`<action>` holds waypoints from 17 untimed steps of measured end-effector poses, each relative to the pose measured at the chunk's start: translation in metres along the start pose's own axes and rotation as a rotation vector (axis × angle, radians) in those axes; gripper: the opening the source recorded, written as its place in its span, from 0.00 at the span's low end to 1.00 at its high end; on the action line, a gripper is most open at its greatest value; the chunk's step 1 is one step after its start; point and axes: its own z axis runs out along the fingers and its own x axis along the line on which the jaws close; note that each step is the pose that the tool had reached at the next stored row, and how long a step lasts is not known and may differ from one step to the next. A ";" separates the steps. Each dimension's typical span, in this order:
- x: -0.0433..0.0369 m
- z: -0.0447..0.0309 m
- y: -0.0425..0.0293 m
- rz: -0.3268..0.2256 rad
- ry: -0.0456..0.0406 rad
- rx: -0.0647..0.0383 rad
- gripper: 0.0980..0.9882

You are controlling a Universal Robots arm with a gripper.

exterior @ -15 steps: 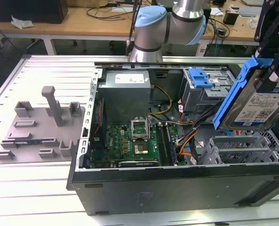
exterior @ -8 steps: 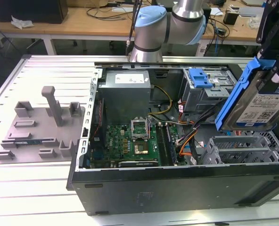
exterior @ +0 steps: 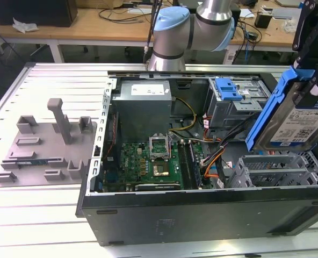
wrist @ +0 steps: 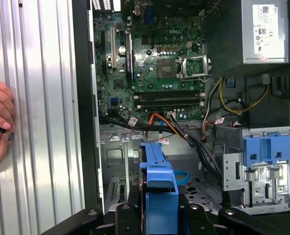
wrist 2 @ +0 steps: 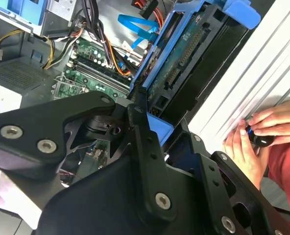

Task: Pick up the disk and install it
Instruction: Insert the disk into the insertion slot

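UR arm's gripper [exterior: 312,80] is clamped on the disk [exterior: 301,121], fingers on either side of its blue carrier bracket [exterior: 266,115]. The disk hangs tilted, off the table, label toward the exterior cam. It's at the exterior view's right, over the end of the open PC case [exterior: 202,212] where the grey metal drive cage [exterior: 272,169] sits. Can't tell if its lower edge touches the cage.

In the first wrist view the bracket's edge [wrist: 159,188] runs btwn the two black fingers, w/ the cage floor beyond. The second wrist view shows the disk's underside: green circuit board [wrist 2: 181,66] & connector.

Inside the case: motherboard [exterior: 148,161] w/ CPU socket [exterior: 160,146], grey PSU [exterior: 143,102] w/ white sticker, blue latch panel [exterior: 227,88] near the cage, cables [wrist: 196,139] btwn.

A grey fixture tray [exterior: 46,145] lies on the slatted table [exterior: 35,215] at the exterior view's left, apart from the case. A person's hands [wrist 2: 275,120] rest on the table beside the case, around a small dark object [wrist 2: 260,140].
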 end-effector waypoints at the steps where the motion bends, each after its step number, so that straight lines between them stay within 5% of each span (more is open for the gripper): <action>1: 0.0001 0.0003 0.0000 0.000 0.0065 0.000 0.30; 13: 0.0001 0.0012 0.0000 -0.002 0.0308 0.002 0.30; 17: 0.0001 0.0012 0.0000 -0.002 0.0331 0.002 0.30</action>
